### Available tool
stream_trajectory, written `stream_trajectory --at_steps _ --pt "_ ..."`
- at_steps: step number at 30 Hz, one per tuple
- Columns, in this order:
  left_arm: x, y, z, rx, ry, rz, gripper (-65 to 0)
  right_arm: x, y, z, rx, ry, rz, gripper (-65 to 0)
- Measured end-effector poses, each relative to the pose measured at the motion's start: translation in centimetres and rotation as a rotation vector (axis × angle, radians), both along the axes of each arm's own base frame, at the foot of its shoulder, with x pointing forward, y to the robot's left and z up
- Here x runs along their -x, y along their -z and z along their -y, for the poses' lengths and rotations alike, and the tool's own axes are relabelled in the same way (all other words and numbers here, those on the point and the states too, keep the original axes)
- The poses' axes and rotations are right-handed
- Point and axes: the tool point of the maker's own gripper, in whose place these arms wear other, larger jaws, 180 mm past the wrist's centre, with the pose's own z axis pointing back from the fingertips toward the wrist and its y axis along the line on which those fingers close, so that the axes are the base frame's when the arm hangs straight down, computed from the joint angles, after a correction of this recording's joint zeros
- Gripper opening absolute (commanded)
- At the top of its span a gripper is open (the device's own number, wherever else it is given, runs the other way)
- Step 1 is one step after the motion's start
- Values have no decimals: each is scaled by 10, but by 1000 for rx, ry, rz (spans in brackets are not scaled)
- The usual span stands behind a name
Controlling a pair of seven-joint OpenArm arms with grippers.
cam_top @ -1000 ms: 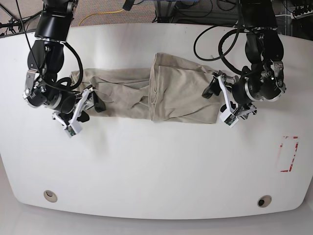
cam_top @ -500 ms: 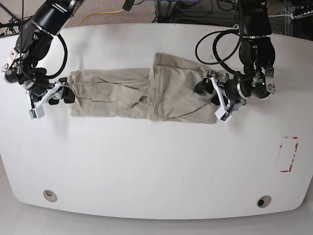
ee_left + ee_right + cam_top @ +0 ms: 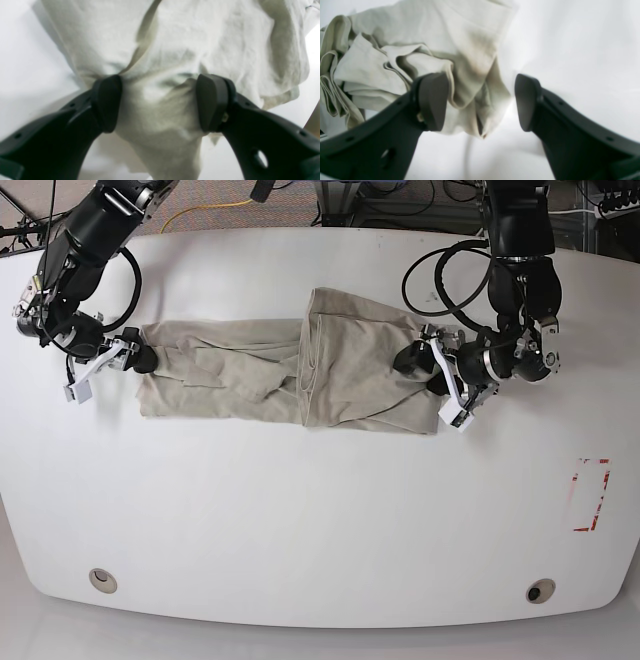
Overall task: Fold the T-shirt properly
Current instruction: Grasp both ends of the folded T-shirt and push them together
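Right gripper: the black two-fingered right gripper (image 3: 137, 358) sits at the far left of the base view, at the left end of the cloth. In the right wrist view (image 3: 480, 100) its jaws stand wide apart; a bunched corner of fabric lies in the gap, close against one dark pad (image 3: 433, 100), while the other pad is clear of the cloth with bare table behind it. It is spread and not clamped on anything.

T-shirt: the plain khaki-beige, wrinkly cotton T-shirt (image 3: 290, 370) lies stretched in a long horizontal band across the upper middle of the white, rounded table top (image 3: 320, 520), between the two arms. Its left half is narrower and creased; near the middle a folded edge runs top to bottom, and the right half is broader.

Left gripper: the black left gripper (image 3: 428, 370) is at the right end of the shirt in the base view. In the left wrist view (image 3: 160, 102) its jaws are parted, with a gathered hump of the cloth (image 3: 175, 50) filling the space between both pads and touching them; whether it squeezes the fabric I cannot tell.

Table marks: a red-edged rectangle (image 3: 589, 495) lies near the right edge, well apart from the shirt.
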Motion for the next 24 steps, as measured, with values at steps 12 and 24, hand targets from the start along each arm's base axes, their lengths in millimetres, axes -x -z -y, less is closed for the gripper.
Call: stream_trajectory --at_steps 12,24 --pt "2 2 -1 -5 1 -9 -468 -14 8 -56 -99 -58 20 -255" --pt "3 5 -6 -21 3 -18 -583 -27 6 -79 -95 -121 56 -650"
